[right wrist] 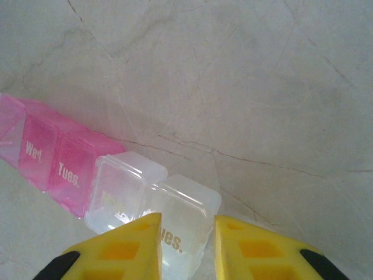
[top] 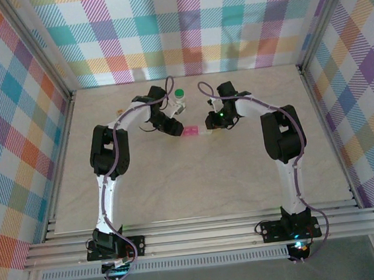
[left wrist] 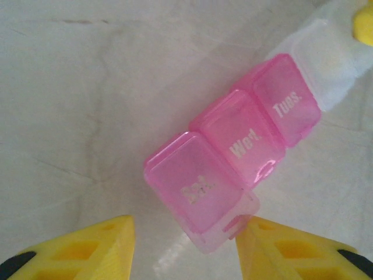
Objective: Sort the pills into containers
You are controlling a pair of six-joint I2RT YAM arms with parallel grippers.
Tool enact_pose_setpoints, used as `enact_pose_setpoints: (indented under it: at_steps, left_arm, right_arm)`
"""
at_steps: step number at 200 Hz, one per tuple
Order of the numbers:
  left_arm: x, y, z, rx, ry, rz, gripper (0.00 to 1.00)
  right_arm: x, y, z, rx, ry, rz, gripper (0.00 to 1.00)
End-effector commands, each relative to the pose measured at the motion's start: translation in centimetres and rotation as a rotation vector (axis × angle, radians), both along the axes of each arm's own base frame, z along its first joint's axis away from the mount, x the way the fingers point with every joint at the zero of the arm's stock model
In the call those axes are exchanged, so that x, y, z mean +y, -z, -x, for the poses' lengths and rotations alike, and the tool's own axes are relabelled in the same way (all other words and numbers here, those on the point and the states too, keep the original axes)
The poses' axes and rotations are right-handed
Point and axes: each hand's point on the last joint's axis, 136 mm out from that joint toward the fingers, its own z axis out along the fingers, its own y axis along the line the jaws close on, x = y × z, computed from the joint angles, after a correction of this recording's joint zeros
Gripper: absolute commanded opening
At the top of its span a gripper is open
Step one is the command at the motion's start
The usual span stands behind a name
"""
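Lying on the table: a flat pink and clear plastic pill-box strip (top: 196,132) is resting on the pale marbled tabletop (top: 198,185), between the tips of the two arms and a little behind the table's middle.
Pink end: three square pink lids (left wrist: 245,146) are showing in the left wrist view. Two are reading "Tues." and "Wed.", and the third label is too worn to read. The end lid is sitting raised open, the other two closed.
Clear end: two clear square boxes (right wrist: 125,186) are making up the strip's other end, directly beside the pink "Tues." one.
Left claw: the left gripper (left wrist: 185,220) is standing released, its yellow fingers (left wrist: 99,245) straddling the strip's pink end, with bare table showing between one finger and the box.
Right claw: the right gripper (right wrist: 187,219) is grasping the pill-box strip, its yellow fingers pressing in on the end clear compartment (right wrist: 186,204).
Bottle: a small clear bottle with a green cap (top: 179,98) is standing upright behind the left gripper, apart from the strip.
Surround: pastel checked cloth walls (top: 176,28) are enclosing the table.
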Motion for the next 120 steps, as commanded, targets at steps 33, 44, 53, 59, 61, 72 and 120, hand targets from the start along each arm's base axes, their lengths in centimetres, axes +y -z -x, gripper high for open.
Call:
enact_pose_setpoints:
  at_steps: [33, 44, 53, 59, 61, 72, 120]
  left_arm:
    - [0.8, -3.1, -4.2, -0.15, -0.13, 0.004, 0.49]
    - [0.6, -3.3, -4.5, -0.153, -0.136, 0.008, 0.49]
    - [0.6, -3.2, -4.7, -0.156, -0.139, 0.006, 0.49]
    - [0.5, -3.2, -4.8, -0.159, -0.142, 0.002, 0.49]
    - [0.6, -3.2, -4.9, -0.16, -0.142, 0.002, 0.49]
    - [0.6, -3.0, -5.1, -0.165, -0.148, -0.006, 0.49]
    - [0.1, -2.5, -6.1, -0.176, -0.171, -0.017, 0.49]
  right_arm:
    - [-2.5, 6.2, 4.1, 0.194, -0.025, 0.182, 0.26]
    - [-2.5, 6.3, 4.2, 0.196, -0.03, 0.187, 0.27]
    - [-2.4, 6.3, 4.2, 0.194, -0.03, 0.192, 0.27]
    - [-2.4, 6.4, 4.2, 0.194, -0.031, 0.195, 0.27]
    - [-2.4, 6.4, 4.2, 0.194, -0.031, 0.196, 0.27]
    - [-2.4, 6.4, 4.3, 0.195, -0.036, 0.198, 0.27]
    - [-2.3, 6.4, 4.4, 0.197, -0.041, 0.201, 0.27]
